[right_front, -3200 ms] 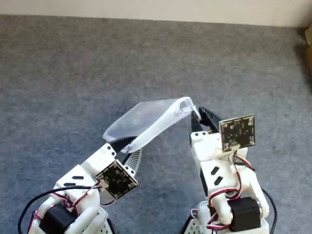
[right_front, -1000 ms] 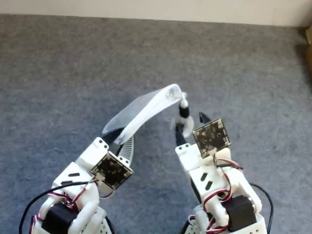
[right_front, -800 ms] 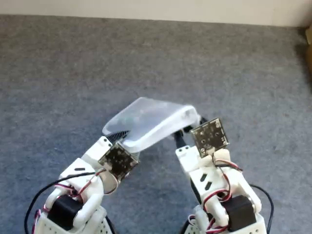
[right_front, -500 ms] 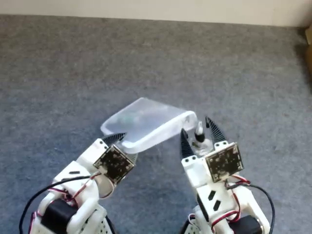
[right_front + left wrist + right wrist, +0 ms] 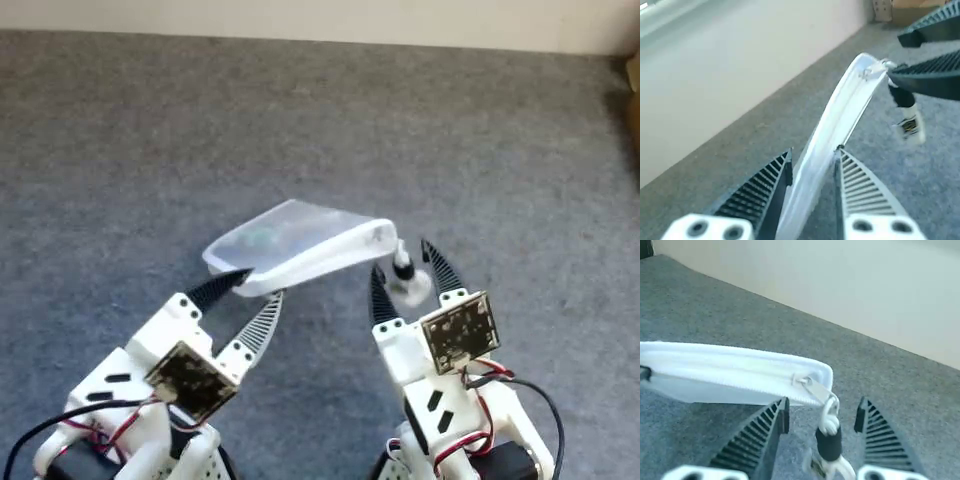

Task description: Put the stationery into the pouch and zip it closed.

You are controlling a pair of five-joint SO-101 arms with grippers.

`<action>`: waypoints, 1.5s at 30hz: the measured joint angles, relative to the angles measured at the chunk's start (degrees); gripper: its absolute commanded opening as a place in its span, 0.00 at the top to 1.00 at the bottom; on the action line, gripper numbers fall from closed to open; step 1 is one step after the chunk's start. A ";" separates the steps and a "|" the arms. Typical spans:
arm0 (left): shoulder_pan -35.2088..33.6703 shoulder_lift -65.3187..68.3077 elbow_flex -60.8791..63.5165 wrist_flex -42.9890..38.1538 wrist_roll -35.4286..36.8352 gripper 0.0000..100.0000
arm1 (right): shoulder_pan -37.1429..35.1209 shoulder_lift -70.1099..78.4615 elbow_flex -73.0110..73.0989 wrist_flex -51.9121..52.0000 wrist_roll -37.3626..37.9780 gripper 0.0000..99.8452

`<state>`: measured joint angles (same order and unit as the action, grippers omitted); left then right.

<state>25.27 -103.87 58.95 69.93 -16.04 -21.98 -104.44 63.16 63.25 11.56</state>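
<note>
Pouch (image 5: 300, 240) (zipped, contents blurred) rests between left gripper (image 5: 264, 283) and right gripper (image 5: 400, 257), both spread wide.

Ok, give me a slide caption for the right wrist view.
Open right tool straddling the dangling zipper pull at the end of the white pouch.

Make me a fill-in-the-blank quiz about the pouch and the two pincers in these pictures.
1. The left pincer and the right pincer are both ____.
2. The zipper pull dangles between the fingers of the ____ pincer.
3. The carpet under the pouch is ____.
Missing words: open; right; grey.
</note>
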 measured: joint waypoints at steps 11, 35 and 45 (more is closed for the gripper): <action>-0.35 -0.09 -7.12 0.00 0.00 0.86 | -0.09 -0.18 0.00 0.00 0.00 0.79; -0.35 -0.09 -7.38 1.76 0.00 0.99 | 3.60 -0.26 -0.18 -1.05 0.00 0.98; -0.35 -0.09 -7.38 1.76 0.00 0.99 | 6.95 -0.26 -4.48 -6.42 0.00 0.97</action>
<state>24.92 -103.96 51.56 71.69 -16.04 -15.03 -104.70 58.68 56.84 11.56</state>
